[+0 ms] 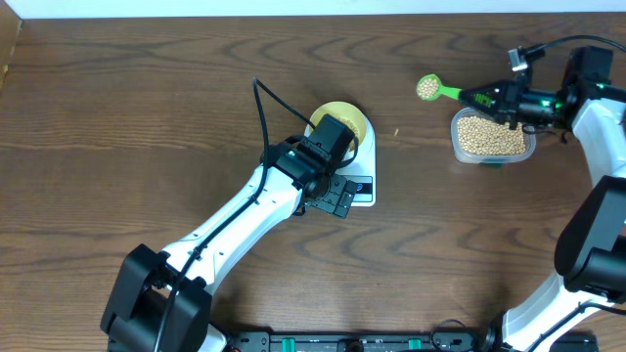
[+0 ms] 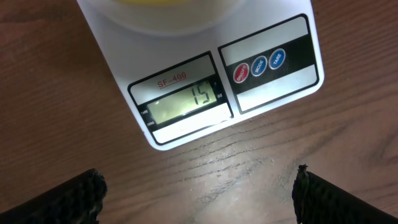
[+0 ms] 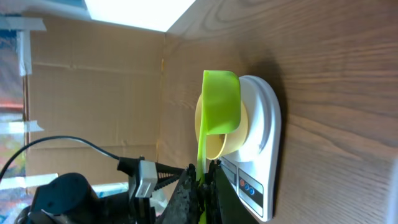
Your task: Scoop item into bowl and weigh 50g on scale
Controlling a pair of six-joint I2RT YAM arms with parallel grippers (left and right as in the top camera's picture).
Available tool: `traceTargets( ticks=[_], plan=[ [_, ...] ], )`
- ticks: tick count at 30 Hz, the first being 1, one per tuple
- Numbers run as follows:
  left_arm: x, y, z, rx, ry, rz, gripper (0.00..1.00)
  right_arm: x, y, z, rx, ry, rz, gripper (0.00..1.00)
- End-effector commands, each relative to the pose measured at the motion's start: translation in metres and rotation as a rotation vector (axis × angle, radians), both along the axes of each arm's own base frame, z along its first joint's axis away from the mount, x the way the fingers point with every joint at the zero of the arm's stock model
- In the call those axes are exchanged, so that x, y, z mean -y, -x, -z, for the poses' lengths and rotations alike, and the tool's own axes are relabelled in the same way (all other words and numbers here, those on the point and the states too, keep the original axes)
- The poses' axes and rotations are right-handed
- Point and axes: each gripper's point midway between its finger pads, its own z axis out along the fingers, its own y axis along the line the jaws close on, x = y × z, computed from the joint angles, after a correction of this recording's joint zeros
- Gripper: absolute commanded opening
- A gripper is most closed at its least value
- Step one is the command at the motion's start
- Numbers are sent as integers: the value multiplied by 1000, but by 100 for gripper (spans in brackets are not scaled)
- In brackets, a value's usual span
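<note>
The pale-yellow bowl sits on the white scale at the table's middle; its rim shows in the left wrist view. The scale's display reads 15. My left gripper is open and empty, hovering just in front of the scale's display end. My right gripper is shut on the handle of a green scoop filled with tan beans, held above the table left of the clear tub. In the right wrist view the scoop is in front of the bowl and scale.
A clear plastic tub full of beans stands at the right, below my right gripper. The left arm's cable loops over the table left of the scale. A cardboard wall borders the table's left edge.
</note>
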Motion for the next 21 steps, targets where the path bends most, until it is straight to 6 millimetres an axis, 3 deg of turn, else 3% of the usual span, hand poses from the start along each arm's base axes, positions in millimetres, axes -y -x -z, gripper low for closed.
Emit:
traceTargets(
  ticks=[1, 21],
  plan=[
    [-2, 0, 1, 2, -10, -11, 98, -16, 1, 0, -40, -47, -29, 1],
    [-2, -1, 1, 2, -10, -11, 98, -103, 4, -3, 20, -10, -197, 1]
  ],
)
